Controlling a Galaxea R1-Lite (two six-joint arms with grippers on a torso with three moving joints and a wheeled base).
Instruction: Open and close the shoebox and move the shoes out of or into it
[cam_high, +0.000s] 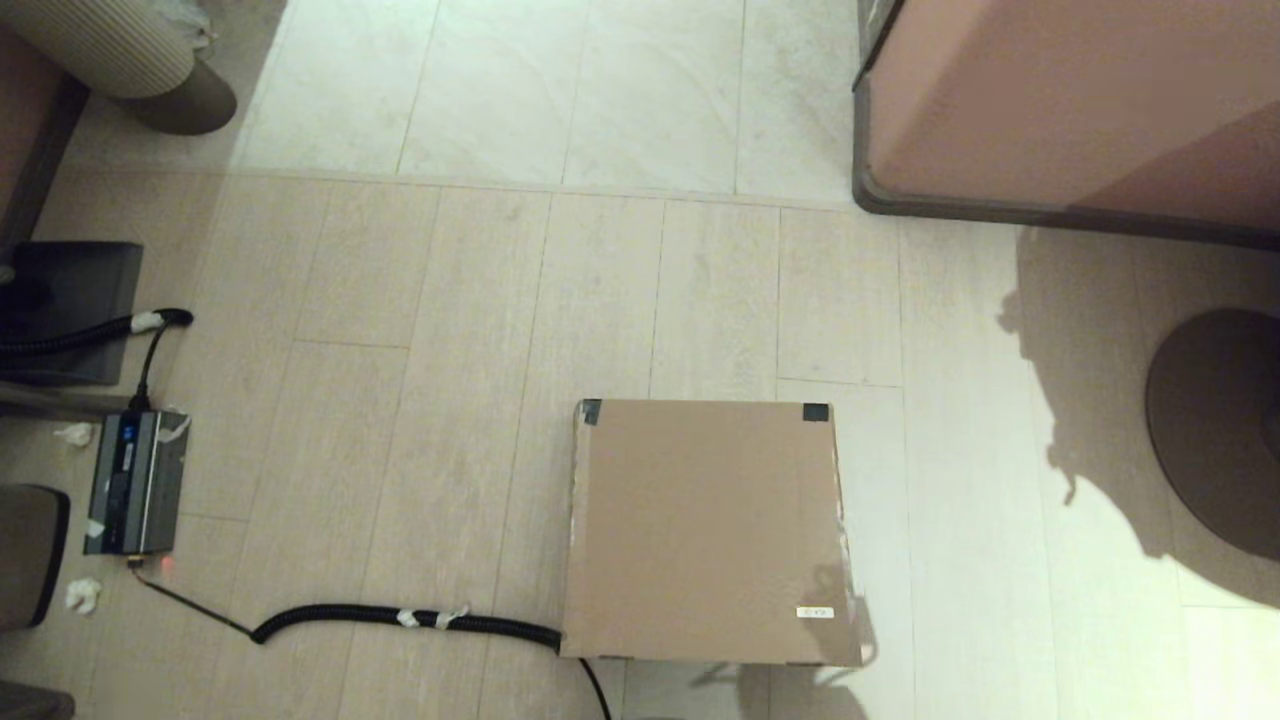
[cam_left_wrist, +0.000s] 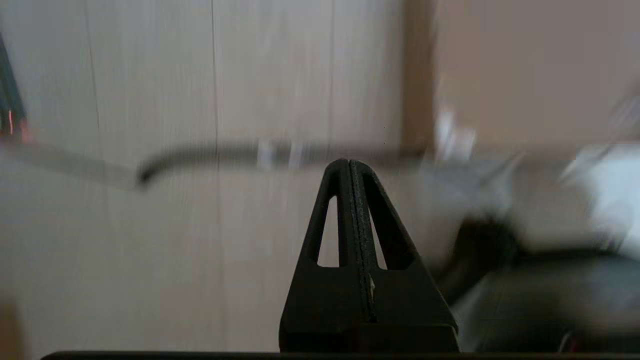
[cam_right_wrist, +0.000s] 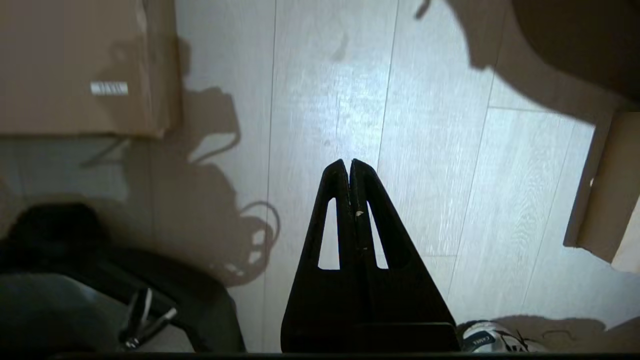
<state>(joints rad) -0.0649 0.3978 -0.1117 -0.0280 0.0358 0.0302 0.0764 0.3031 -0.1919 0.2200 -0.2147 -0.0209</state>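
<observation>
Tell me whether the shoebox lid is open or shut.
Shut. The shoebox lid lies flat over the whole top, taped corners down, nothing inside visible.

Pale plank floor, pinkish-brown furniture block, round dark base, black cable

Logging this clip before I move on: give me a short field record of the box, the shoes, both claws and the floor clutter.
shoebox: closed, lid flat, on the floor
lid marks: black tape on two far corners, white sticker near the front
shoes: one white sneaker partly in view
left claw: shut, empty, above the floor
right claw: shut, empty, above bare floor beside the box
clutter: black coiled cable running to the box's left side
</observation>
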